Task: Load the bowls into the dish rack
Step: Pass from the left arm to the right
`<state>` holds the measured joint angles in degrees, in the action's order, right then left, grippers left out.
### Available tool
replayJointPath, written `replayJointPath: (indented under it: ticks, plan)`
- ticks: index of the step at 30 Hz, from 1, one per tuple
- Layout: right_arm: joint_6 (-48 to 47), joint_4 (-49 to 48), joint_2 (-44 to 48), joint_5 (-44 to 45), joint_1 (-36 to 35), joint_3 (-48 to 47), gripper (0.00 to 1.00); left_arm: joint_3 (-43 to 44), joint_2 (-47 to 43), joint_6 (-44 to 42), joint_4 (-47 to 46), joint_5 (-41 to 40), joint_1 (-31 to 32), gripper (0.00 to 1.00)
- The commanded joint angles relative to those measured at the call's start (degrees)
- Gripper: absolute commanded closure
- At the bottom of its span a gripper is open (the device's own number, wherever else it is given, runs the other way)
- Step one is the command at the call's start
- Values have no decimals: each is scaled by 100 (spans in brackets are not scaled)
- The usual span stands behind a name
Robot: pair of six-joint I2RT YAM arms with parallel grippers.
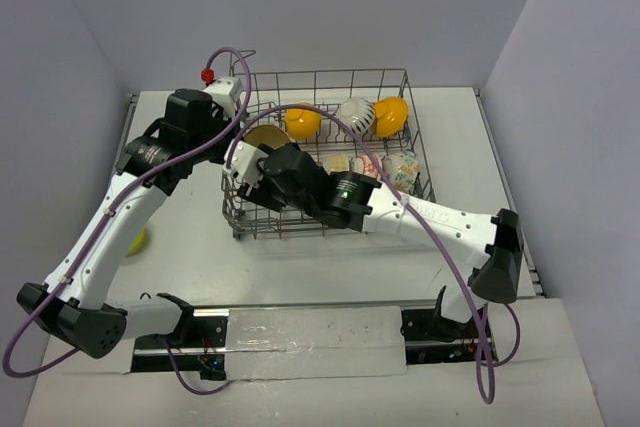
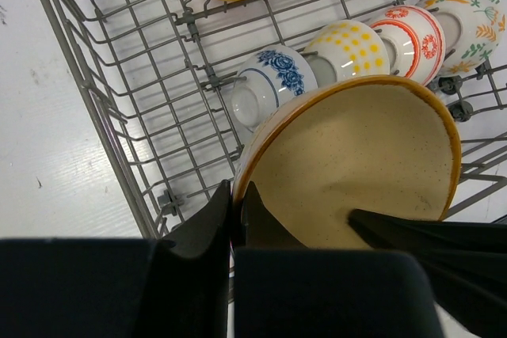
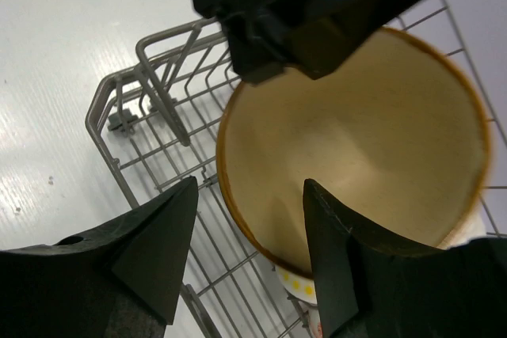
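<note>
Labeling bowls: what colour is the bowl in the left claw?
The tan bowl is speckled cream-tan inside with an orange-brown rim; clearest in the left wrist view.

Item: one tabletop [image 1: 330, 267], white, matte, faintly scuffed. Item: back wall [image 1: 320, 7], left wall [image 1: 50, 97], right wall [image 1: 590, 97], plain pale grey-lilac panels enclosing three sides. Lighting: even, diffuse.

The round speckled tan ceramic bowl [image 2: 356, 156] has an orange-brown rim. At its ten o'clock is a white bowl with blue flowers [image 2: 273, 85], at twelve a yellow-dotted white bowl [image 2: 355, 47], at one a red-ringed white bowl [image 2: 412, 35]. The metal wire dish rack [image 2: 150, 77] is grey.
</note>
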<state>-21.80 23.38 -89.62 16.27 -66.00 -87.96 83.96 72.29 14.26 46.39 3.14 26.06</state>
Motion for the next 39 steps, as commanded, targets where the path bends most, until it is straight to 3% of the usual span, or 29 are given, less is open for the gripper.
replayJointPath:
  ticks: [1, 8, 11, 28, 35, 39]
  plan:
    - [-8, -88, -143, -168, -18, -195, 38, 68, -321, -46, -561, 99, 13, 100]
    - [-26, -105, -205, -124, -10, -177, 47, 68, -312, -46, -561, 135, 21, 100]
    - [-26, -96, -213, -116, -10, -221, 62, 50, -295, -46, -570, 170, 21, 100]
    - [-8, -96, -538, 420, -10, -397, 80, -73, -383, -64, -605, 99, 171, 100]
    - [-70, -316, -617, 605, -18, -388, 100, -29, -190, -64, -544, 187, 302, 100]
    - [-87, -342, -714, 640, -10, -458, 100, 50, -84, -38, -500, 231, 347, 100]
